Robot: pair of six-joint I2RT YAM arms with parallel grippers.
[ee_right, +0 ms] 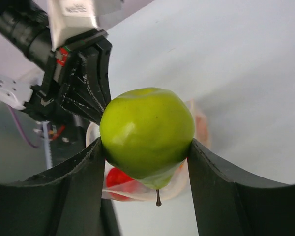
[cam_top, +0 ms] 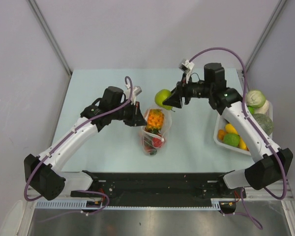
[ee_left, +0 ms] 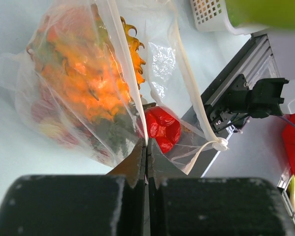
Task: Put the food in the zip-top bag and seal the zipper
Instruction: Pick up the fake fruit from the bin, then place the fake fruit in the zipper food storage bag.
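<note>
Just beyond the zip-top bag, your right end effector grips the green apple (the bag's long axis points at it); left end effector is pinched on its edge.

One zip-top bag, one green apple, one tray.

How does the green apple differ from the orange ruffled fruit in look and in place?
The green apple is smooth and round; the orange ruffled fruit has spiky scales. The apple is outside the zip-top bag, clamped in the right gripper; the orange fruit lies inside the bag. No gripper touches the orange fruit: the left gripper pinches only the bag's edge. Both are glossy toy food.
</note>
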